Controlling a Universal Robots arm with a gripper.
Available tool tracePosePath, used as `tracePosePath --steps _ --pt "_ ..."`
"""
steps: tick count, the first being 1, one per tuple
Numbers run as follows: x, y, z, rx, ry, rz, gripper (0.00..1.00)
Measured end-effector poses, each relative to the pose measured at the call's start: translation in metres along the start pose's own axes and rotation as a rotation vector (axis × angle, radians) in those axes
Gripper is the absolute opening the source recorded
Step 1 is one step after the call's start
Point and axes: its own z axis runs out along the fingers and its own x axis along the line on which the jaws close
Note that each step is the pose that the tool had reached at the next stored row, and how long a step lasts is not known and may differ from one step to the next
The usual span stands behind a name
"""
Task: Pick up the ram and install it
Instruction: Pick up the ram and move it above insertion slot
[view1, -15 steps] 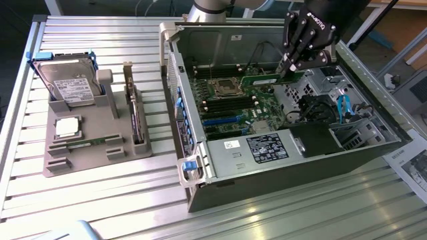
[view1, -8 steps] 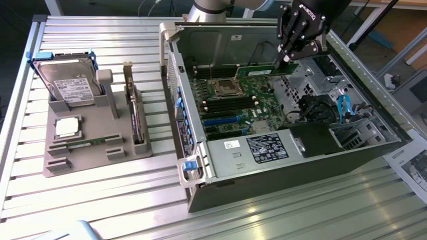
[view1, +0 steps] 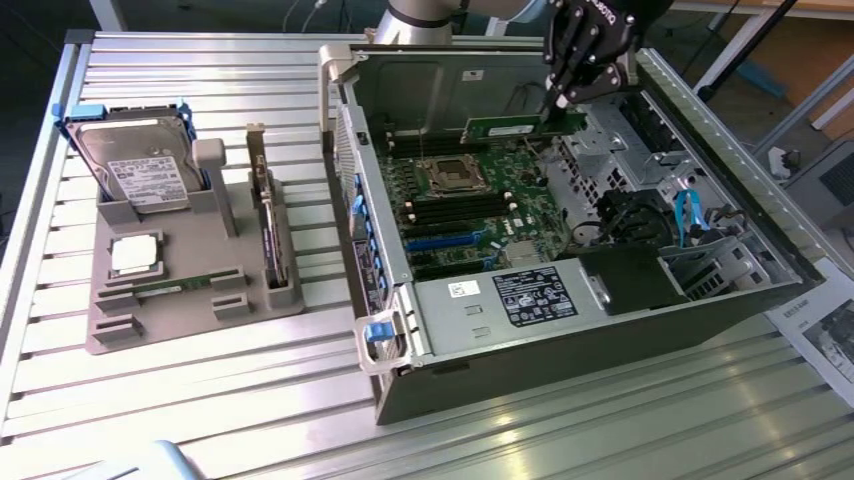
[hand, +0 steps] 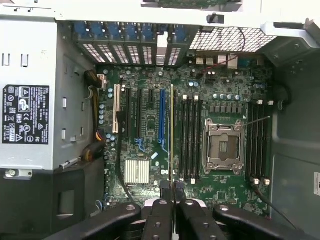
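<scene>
End effector (hand: 172, 194), closed on the ram (hand: 172, 130), holds it edge-on. Its long axis parallels the memory slots (hand: 190, 140) beneath.

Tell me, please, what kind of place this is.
Likely a robotics lab bench for computer assembly. An open computer case sits on a slatted metal table, a grey fixture holds a hard drive, and the gripper holds the ram over the motherboard.

Black end effector (view1: 571, 98), white lettering, silver-grey arm (view1: 414, 18)
</scene>
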Motion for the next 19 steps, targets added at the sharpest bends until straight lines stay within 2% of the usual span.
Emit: tracePosePath --steps 7,13,19 --pt "-0.016 -0.0006 0.0012 0.0 0.0 0.0 0.12" --pt "-0.018 -0.0007 0.0028 0.0001 -0.0001 0.0 0.12" --pt "-0.017 -0.0011 0.0154 0.0021 -0.0001 0.0 0.12"
